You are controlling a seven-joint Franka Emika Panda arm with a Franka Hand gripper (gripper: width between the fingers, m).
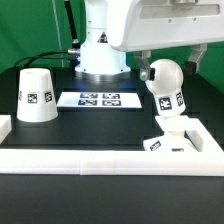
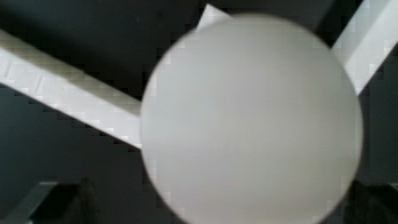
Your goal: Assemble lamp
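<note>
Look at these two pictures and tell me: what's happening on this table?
A robot arm is assembling a lamp. Its open gripper straddles the bulb, whose round head fills the wrist view. The bulb seems to stand upright on the square base at the exterior view's right. The shade sits apart at that view's left, beside the marker board, not yet fitted.

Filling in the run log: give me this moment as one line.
stage: bulb upright on base | gripper: open, astride bulb head | shade: standing apart, on the exterior view's left of marker board
</note>
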